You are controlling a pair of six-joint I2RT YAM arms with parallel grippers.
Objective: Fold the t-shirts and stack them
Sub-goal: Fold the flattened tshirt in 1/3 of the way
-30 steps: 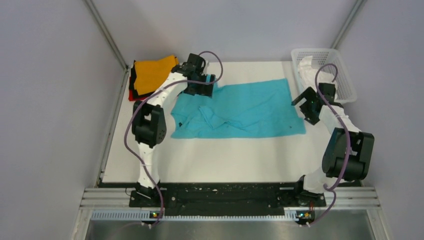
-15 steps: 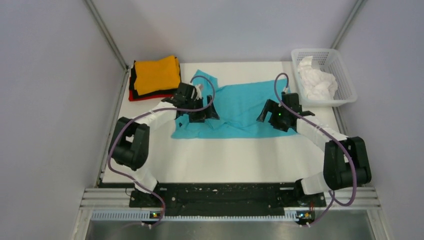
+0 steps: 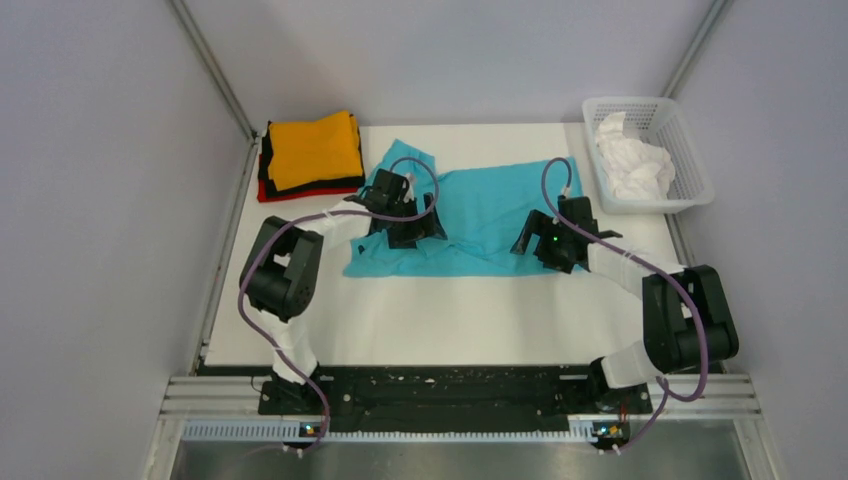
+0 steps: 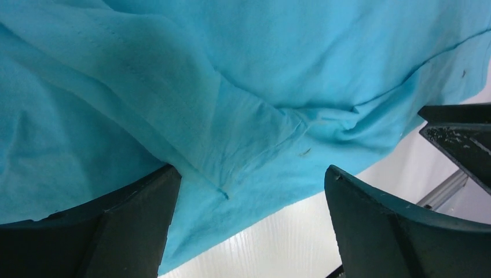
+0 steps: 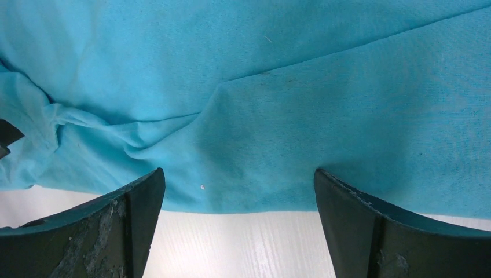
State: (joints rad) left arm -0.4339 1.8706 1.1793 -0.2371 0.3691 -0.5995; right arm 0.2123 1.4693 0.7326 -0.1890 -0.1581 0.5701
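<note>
Teal cloth t-shirt: our left gripper and right gripper gape empty; we should pinch its near-edge hem evenly.

One teal t-shirt; one white t-shirt; one stack of orange, black and red tees; one basket

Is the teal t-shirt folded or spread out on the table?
Mostly spread: the teal t-shirt lies wide across the table, rumpled, with overlapped layers in the wrist views, not a neat fold.
</note>
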